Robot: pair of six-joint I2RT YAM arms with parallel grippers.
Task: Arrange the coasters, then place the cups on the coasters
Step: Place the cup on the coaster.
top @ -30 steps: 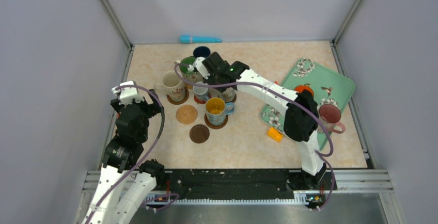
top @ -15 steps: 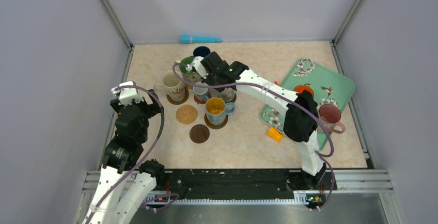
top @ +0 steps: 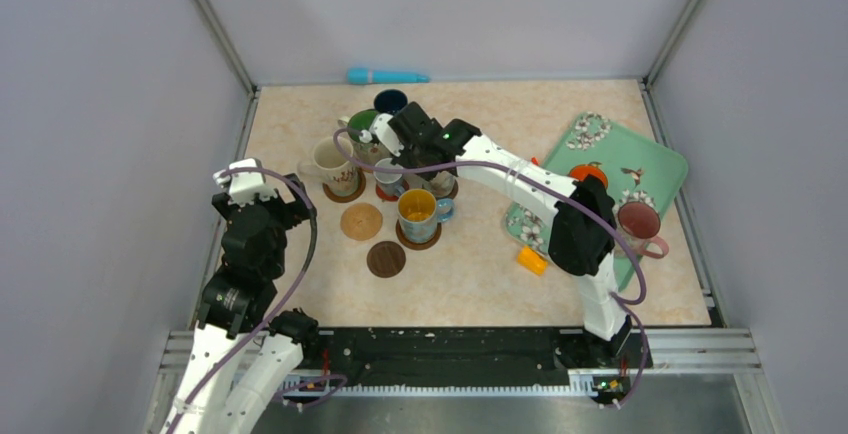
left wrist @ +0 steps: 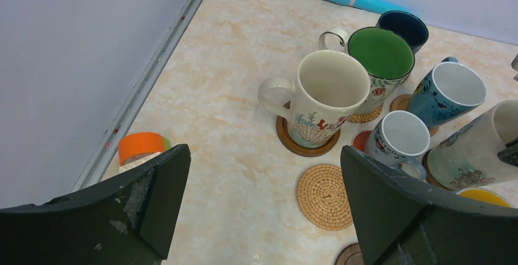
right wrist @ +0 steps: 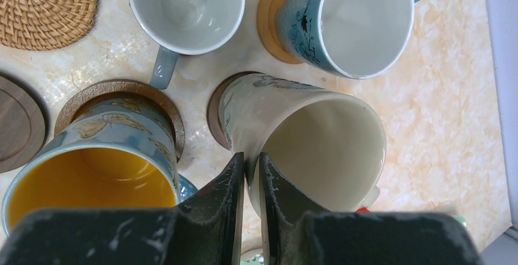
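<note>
While my right pincer (right wrist: 247,162) pinches the rim wall of the tall cream ceramic mug (right wrist: 317,146), which leans on its dark brown round coaster (right wrist: 213,113), best to tip it upright, centre it, then let go gently. Left pincer (left wrist: 264,179) hangs spread wide.

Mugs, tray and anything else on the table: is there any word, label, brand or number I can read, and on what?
No readable text in any view.
On the cream mug: painted plants only, no lettering.
On the tall pale mug and the blue mug: painted patterns only.
On the tray: floral print, no words.
</note>
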